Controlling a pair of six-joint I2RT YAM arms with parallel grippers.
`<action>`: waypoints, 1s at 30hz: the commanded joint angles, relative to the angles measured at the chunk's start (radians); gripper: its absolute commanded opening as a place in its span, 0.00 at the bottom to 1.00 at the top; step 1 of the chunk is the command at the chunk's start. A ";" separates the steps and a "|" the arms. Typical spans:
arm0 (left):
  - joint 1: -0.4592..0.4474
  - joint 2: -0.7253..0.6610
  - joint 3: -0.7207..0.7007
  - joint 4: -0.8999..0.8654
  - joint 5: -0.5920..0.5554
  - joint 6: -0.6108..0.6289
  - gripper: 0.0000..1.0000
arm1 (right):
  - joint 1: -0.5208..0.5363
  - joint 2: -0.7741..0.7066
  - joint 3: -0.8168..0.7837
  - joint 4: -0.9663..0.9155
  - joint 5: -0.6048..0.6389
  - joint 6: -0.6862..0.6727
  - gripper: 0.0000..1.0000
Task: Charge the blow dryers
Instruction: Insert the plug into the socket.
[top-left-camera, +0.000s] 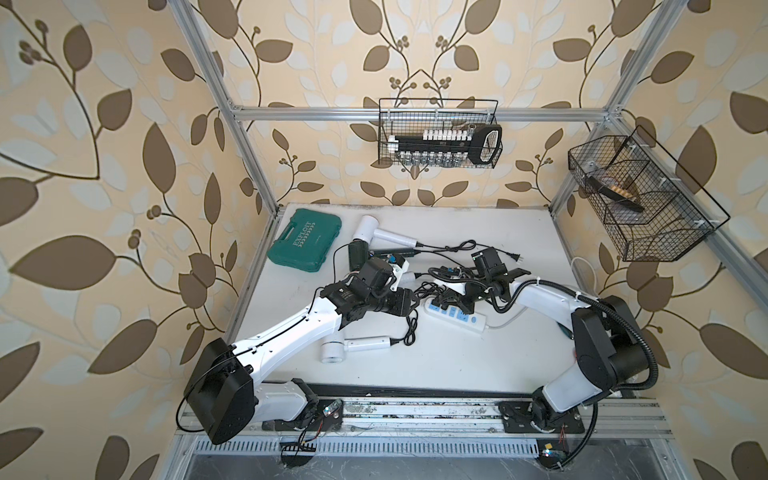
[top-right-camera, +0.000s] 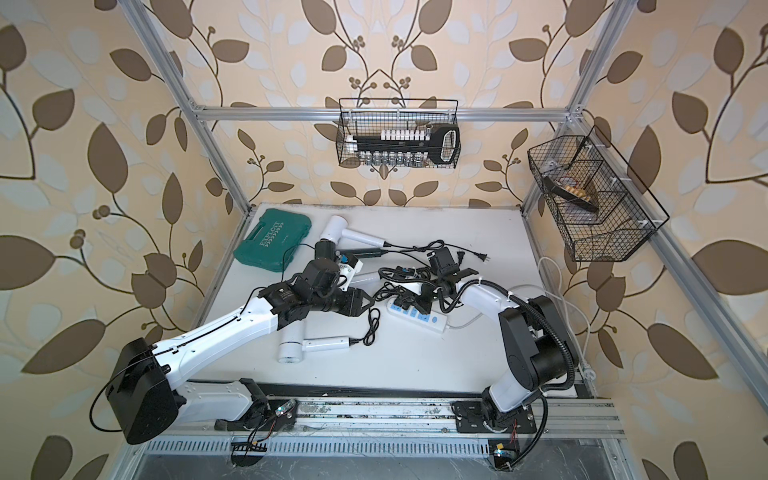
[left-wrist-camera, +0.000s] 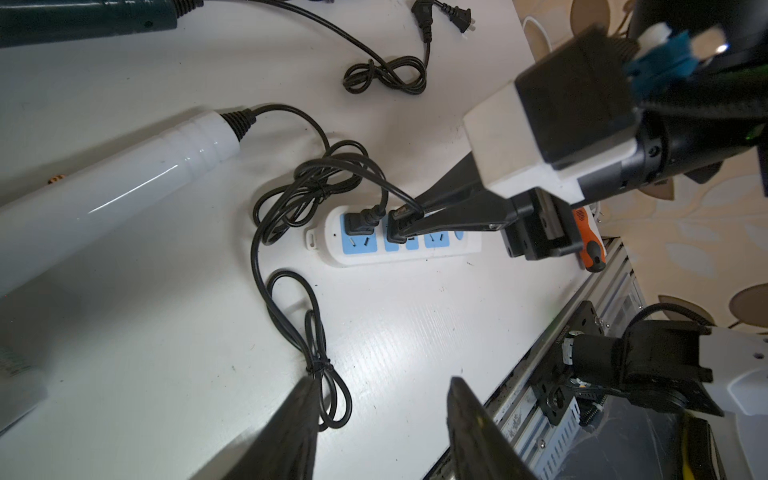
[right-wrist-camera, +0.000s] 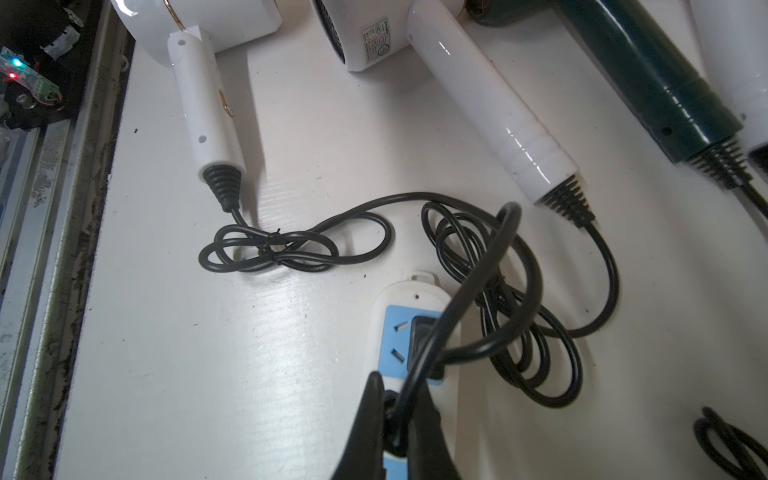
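R gripper (right-wrist-camera: 397, 399) is clamped on a black plug (left-wrist-camera: 397, 226) at the 2nd socket of the power strip (left-wrist-camera: 374, 259), beside a seated plug (left-wrist-camera: 357, 222); L gripper (left-wrist-camera: 380, 380) hovers abt half open, empty. Blow dryers (top-left-camera: 332, 351) lie on the table (top-left-camera: 457, 365): prob. two of four nearly done, w/ a loose plug (left-wrist-camera: 459, 18) at the far side not yet in.

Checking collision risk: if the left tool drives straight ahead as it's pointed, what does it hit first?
The left tool, open, most likely meets the power strip first, where the right tool grips a plug; table and some black cord between. Tied cord loop lies beside it. Depth unclear.
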 joint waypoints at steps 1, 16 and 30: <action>0.018 -0.038 -0.008 -0.009 0.006 0.032 0.51 | 0.017 0.037 -0.020 -0.109 -0.003 -0.039 0.00; 0.043 -0.053 -0.008 -0.018 0.019 0.039 0.52 | 0.014 0.036 -0.035 -0.093 -0.016 0.009 0.00; 0.047 -0.063 0.000 -0.019 0.025 0.038 0.51 | -0.038 0.002 -0.111 -0.032 0.059 0.108 0.00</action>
